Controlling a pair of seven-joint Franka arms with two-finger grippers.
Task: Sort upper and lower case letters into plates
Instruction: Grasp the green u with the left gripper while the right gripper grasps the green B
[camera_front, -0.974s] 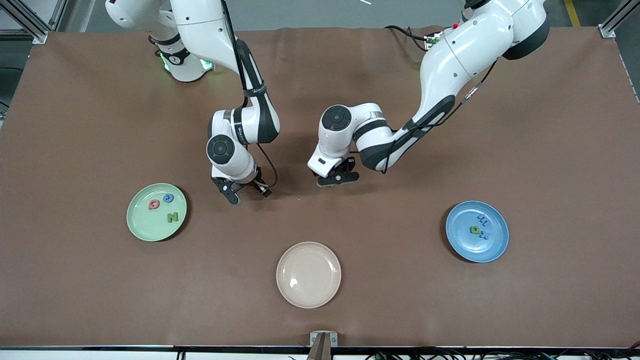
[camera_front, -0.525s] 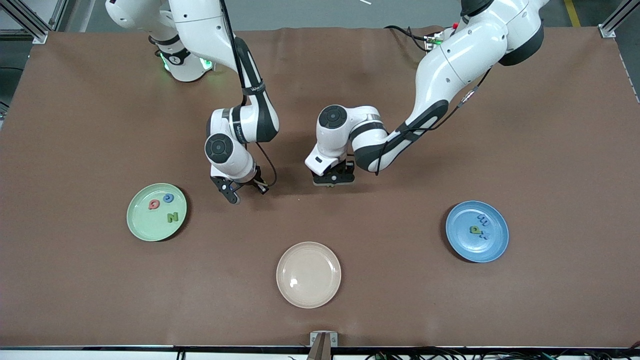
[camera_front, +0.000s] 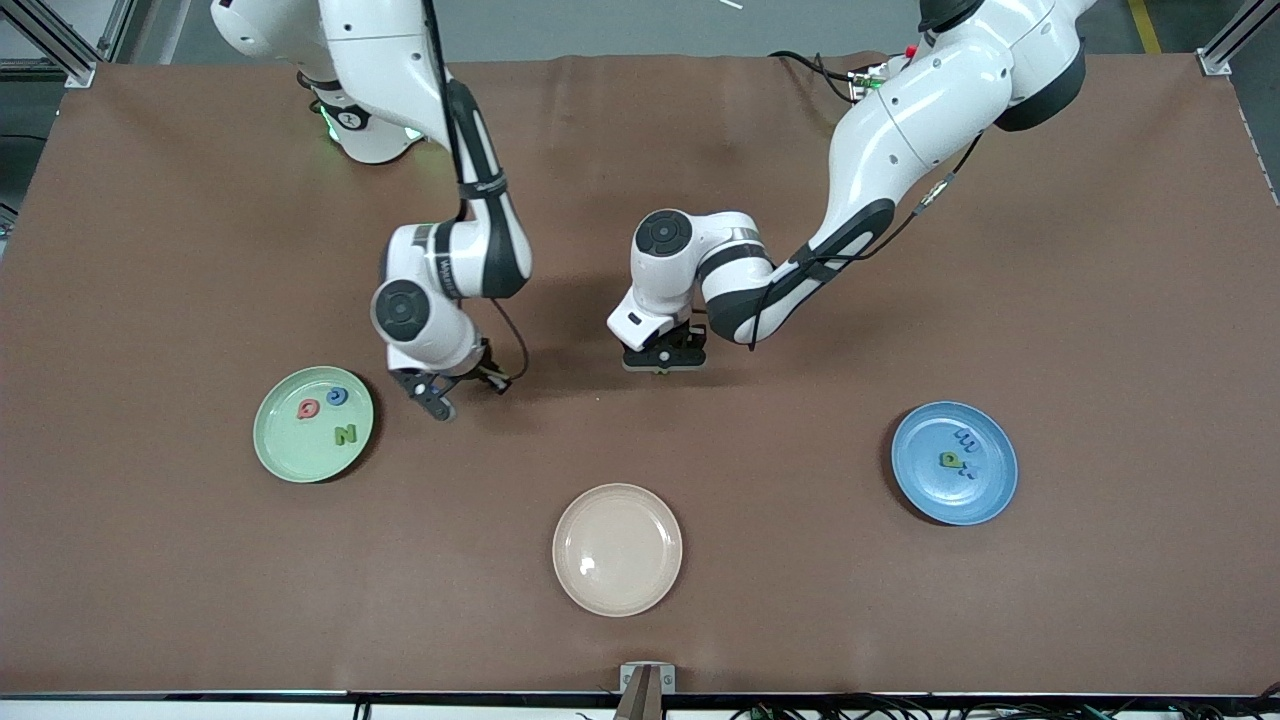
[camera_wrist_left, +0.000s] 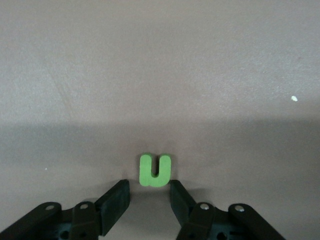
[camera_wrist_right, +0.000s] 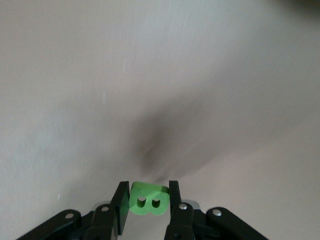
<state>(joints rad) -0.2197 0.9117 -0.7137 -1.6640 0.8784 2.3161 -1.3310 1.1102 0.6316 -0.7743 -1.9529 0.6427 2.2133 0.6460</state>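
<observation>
Right wrist view shows my right hand (camera_wrist_right: 146, 196) clamped on a green letter B (camera_wrist_right: 148, 199), pinched between the two fingers with the brown surface (camera_wrist_right: 150, 75) blurred underneath. From the front view that hand (camera_front: 432, 398) hangs over bare surface just beside the mint green plate (camera_front: 275, 455), which already carries three letters; the blue plate (camera_front: 990, 490) sits well apart at the left arm's end, also with a few letters in it. A beige plate (camera_front: 650, 590) lies nearer the front camera, empty.

My left hand (camera_wrist_left: 149, 189) is low over the middle of the surface, its fingers standing narrowly apart around nothing, with a green letter u (camera_wrist_left: 155, 170) lying flat just past the fingertips. In the front view the same hand (camera_front: 662, 362) hides that letter.

My worry with the left: the u lies ahead of the fingers, not between them, so if they pinch where they stand I judge they meet on air or nudge the letter away. With the right, the B is held near the fingertips; a quick swing could twist it loose, or I could let go short of the rim and drop it on the surface beside the plate.
</observation>
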